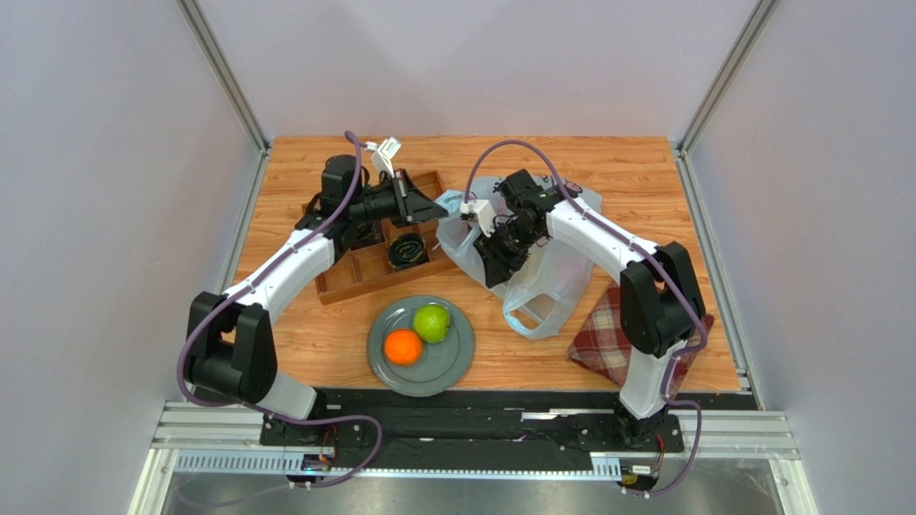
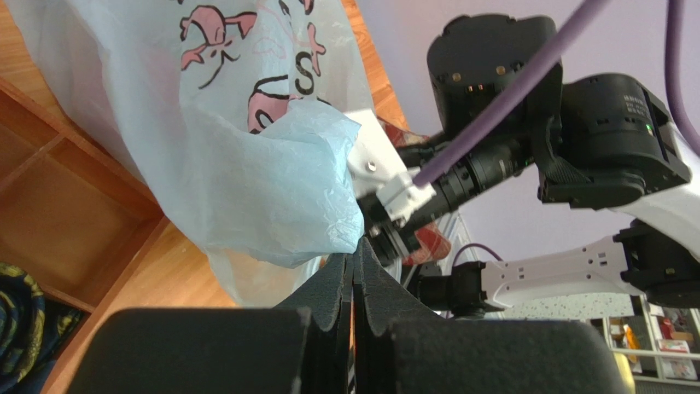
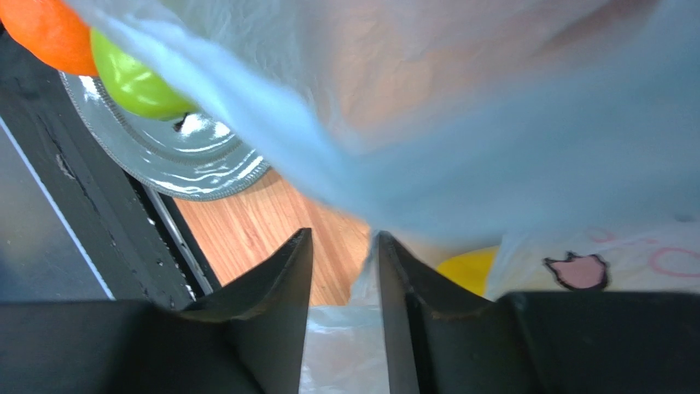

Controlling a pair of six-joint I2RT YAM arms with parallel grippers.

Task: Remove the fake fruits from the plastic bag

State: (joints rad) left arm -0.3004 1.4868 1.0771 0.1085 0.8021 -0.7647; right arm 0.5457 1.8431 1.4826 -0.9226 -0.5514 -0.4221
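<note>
The pale-blue plastic bag [image 1: 543, 268] lies at mid-table and hangs in folds before the left wrist camera [image 2: 271, 189]. My left gripper [image 1: 435, 206] is shut, its tips [image 2: 356, 250] pinching the bag's left edge and holding it up. My right gripper [image 1: 492, 258] is at the bag's mouth, tilted down. Its jaws [image 3: 345, 236] are open, with bag film [image 3: 460, 139] lying between and above them. A yellow mango [image 3: 468, 271] shows through the film beside the right finger. An orange [image 1: 402, 347] and a green apple [image 1: 432, 322] lie on the grey plate [image 1: 457, 359].
A wooden compartment tray [image 1: 360, 274] stands under the left arm, with a dark rolled item [image 1: 409, 250] in one compartment. A red plaid cloth [image 1: 602, 338] lies at the right, next to the right arm's base. The plate sits close to the table's near edge.
</note>
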